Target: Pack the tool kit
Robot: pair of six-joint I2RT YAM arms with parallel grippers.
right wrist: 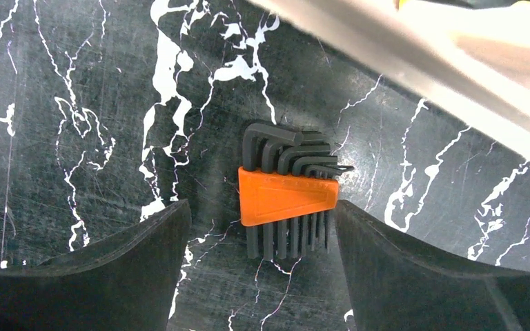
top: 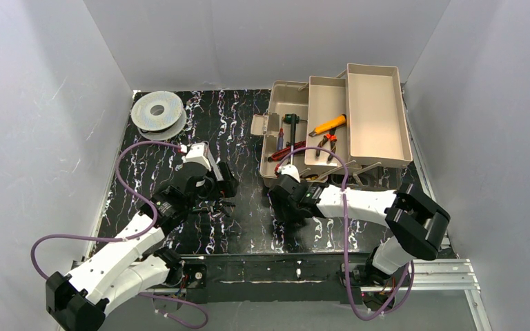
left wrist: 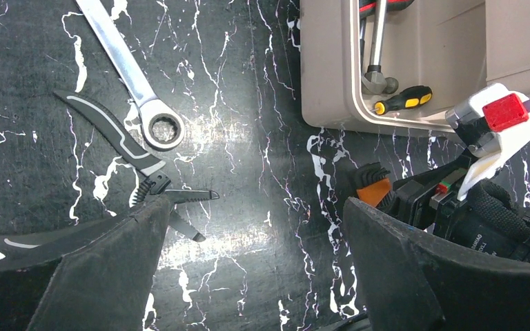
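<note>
The tool kit [top: 376, 117] stands open at the back right, its beige trays folded out, with a hammer [top: 293, 127], an orange-handled tool [top: 328, 125] and red-handled pliers [top: 286, 149] inside. My left gripper [top: 224, 200] is open and empty over the mat; in the left wrist view [left wrist: 255, 265] black-handled pliers [left wrist: 114, 131] lie partly under its left finger beside a silver wrench [left wrist: 130, 72]. My right gripper [top: 286, 210] is open, low over an orange hex key set [right wrist: 286, 196] that lies just ahead of the fingertips [right wrist: 124, 269], in front of the kit's near wall [right wrist: 455, 62].
A round grey wire spool [top: 157, 112] sits at the back left. White walls close in the black marbled mat [top: 241, 227] on three sides. In the left wrist view the kit's corner [left wrist: 331, 83] holds a small yellow-and-black screwdriver [left wrist: 404, 100], with the right arm [left wrist: 490, 138] close by.
</note>
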